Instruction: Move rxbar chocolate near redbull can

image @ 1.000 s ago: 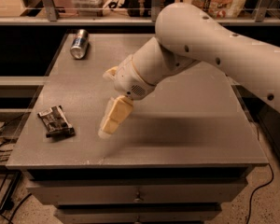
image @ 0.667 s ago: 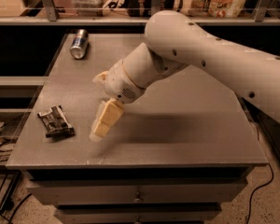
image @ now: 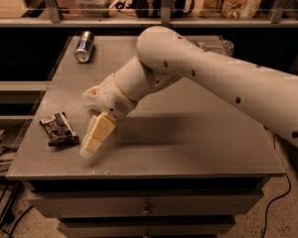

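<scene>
- Camera view: the small flat rxbar chocolate point(image: 59, 129) in its dark wrapper lies flat at lower left of the frame, near the left edge of the grey tabletop point(image: 198, 143).
- The cream two-finger gripper point(image: 92, 143) hangs just right of the bar, apart from it; it's spread wide open.
- The slim silver-blue redbull can point(image: 83, 46) lies on its side at upper left, well apart from the bar.
- Judgement: the bar is light and thin with a slick, crinkly wrapper. Pinch across the short width at mid-length, low to the table.
</scene>
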`<state>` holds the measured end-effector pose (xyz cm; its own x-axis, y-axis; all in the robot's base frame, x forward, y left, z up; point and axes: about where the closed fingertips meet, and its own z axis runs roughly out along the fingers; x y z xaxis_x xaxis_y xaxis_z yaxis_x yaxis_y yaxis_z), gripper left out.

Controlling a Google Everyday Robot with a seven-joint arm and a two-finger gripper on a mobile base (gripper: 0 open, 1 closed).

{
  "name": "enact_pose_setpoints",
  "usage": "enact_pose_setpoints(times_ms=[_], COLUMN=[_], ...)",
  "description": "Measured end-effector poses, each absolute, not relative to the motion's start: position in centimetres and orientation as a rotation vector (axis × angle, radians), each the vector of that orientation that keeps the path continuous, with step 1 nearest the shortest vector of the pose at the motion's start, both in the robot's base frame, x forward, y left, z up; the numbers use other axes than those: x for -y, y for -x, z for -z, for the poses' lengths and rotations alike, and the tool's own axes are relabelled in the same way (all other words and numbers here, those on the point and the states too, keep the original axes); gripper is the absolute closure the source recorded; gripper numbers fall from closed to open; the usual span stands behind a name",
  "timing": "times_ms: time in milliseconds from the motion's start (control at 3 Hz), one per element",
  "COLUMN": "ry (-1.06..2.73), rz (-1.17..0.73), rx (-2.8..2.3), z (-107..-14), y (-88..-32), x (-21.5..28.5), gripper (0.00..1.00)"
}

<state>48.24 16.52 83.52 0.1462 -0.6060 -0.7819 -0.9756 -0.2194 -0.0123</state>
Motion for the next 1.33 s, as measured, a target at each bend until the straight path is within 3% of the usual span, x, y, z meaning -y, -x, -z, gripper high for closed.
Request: enact_pose_setpoints(times_ms=[1000, 1333], ry=[1.95, 1.961], rz=[-1.037, -1.067], rx=[-1.374, -1.369], z=[-82.6, -81.7], y=[-46.3, -46.2], x=[-22.4, -23.4], gripper=[0.0, 0.17])
